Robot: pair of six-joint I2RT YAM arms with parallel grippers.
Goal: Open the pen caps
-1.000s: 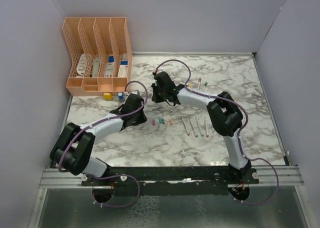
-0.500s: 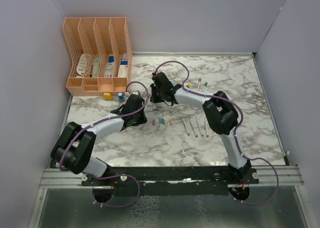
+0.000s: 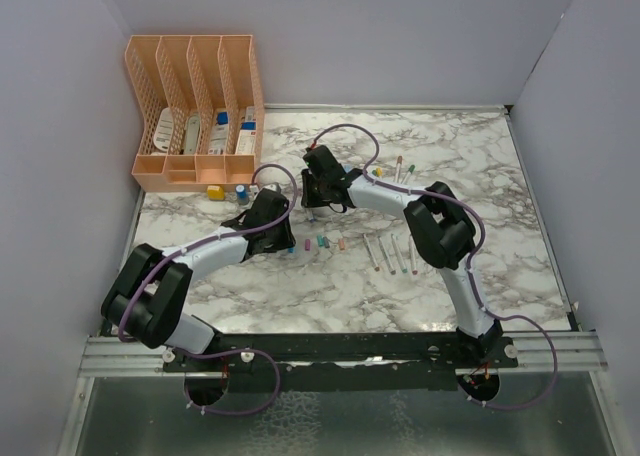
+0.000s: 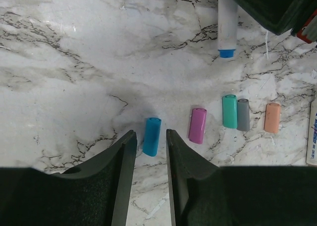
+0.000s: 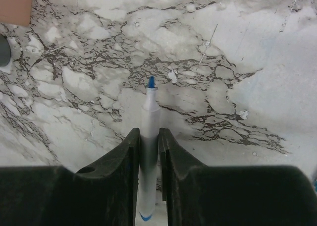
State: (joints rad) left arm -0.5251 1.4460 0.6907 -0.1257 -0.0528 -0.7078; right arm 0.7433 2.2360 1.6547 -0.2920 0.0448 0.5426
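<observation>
The left end effector (image 4: 151,133), narrowly parted, straddles a blue cap (image 4: 152,137) lying on the counter (image 4: 74,62). The right end effector (image 5: 148,132) has just let go of an uncapped pen (image 5: 149,107).

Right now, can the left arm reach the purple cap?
Probably yes. The purple cap lies bare on the marble just beside the open left fingers; only the blue cap sits between them.
</observation>
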